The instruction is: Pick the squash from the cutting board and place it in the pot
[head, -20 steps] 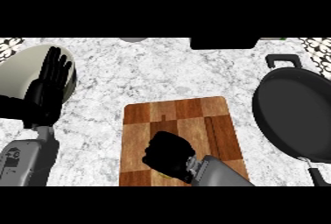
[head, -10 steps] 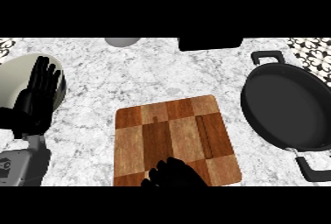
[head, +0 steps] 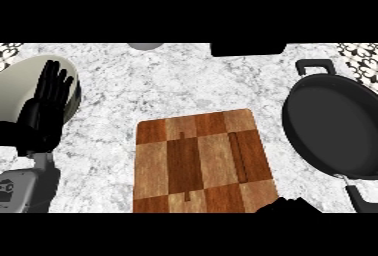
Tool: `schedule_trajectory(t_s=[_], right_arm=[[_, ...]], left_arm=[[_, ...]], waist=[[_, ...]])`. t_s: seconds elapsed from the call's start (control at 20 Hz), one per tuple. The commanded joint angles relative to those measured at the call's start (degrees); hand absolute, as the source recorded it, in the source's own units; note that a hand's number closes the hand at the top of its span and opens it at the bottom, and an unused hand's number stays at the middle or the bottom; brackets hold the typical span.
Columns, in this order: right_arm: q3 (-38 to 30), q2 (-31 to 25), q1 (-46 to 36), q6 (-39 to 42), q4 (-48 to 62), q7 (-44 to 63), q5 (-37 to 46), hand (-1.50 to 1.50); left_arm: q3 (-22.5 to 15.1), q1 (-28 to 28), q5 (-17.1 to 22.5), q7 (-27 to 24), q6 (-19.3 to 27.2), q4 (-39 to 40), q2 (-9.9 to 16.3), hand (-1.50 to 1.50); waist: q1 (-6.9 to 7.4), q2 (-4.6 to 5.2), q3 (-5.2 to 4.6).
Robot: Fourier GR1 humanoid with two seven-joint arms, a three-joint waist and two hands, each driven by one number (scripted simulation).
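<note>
The wooden cutting board lies in the middle of the marble counter, and no squash shows on it or anywhere else. The black pot stands to the board's right, with handles at its far and near ends and nothing visible inside. Only a dark sliver of my right hand shows at the lower edge, just off the board's near right corner; what it holds is hidden. My left hand rests open at the far left, fingers up.
A pale round bowl lies under and behind the left hand. A grey round object and a black block sit at the counter's far edge. Patterned patches show in the far corners.
My right hand has drawn back from the board's near part to the lower edge and is now almost out of view. The board's top is now fully exposed. The left hand has stayed put.
</note>
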Motion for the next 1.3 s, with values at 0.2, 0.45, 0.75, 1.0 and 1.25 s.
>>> schedule_trajectory(t_s=[0.2,0.45,0.75,1.0,1.25], right_arm=[[-20.7,-5.1,6.6,1.9,-14.8,-1.4,-11.8,1.50],[-35.0,-5.0,3.9,1.2,-5.0,-7.2,-19.0,1.50],[-49.1,-5.0,0.6,-0.9,4.6,-15.0,-27.8,1.50],[-64.3,-11.4,-6.4,-2.2,21.7,-25.9,-41.8,1.50],[-70.2,-20.8,-16.1,-1.3,42.1,-35.2,-45.4,1.50]], left_arm=[[-0.1,0.0,0.7,1.8,-1.9,-1.4,1.0,0.00],[-1.7,-2.1,-0.2,2.5,-0.4,-2.1,-1.0,0.00],[-0.5,-0.7,-0.6,-1.1,-0.9,0.4,-0.9,0.00],[-0.6,-1.2,-0.1,1.4,-2.0,-0.7,0.3,0.00],[-0.4,0.1,1.3,-0.4,-4.2,-0.7,-0.4,0.00]], waist=[[2.54,0.94,0.07],[3.00,1.10,0.16],[2.01,1.03,0.17],[2.82,0.96,0.16],[3.84,1.03,0.00]])
